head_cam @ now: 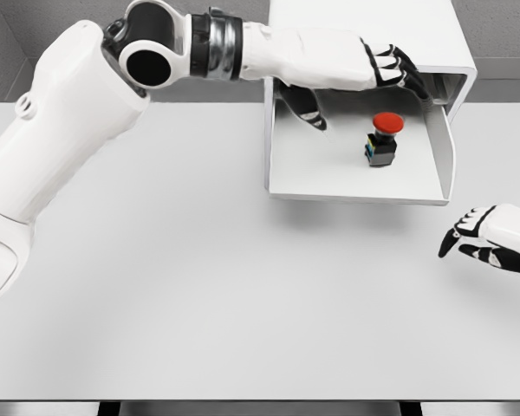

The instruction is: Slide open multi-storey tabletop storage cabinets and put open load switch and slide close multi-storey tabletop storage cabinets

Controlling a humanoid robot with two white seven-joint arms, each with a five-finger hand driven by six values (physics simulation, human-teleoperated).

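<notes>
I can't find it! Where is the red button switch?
In the head view, the red-topped switch stands inside the open drawer at upper right, beneath the left hand.

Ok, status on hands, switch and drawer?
Left hand open above the drawer. Right hand open, low right. Load switch upright inside, drawer open. Nothing blocking.

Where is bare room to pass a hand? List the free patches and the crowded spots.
Free: the wide table in front of the open drawer, between the left arm and the right hand. Crowded: inside the drawer, where the load switch stands and the left hand reaches over it.
</notes>
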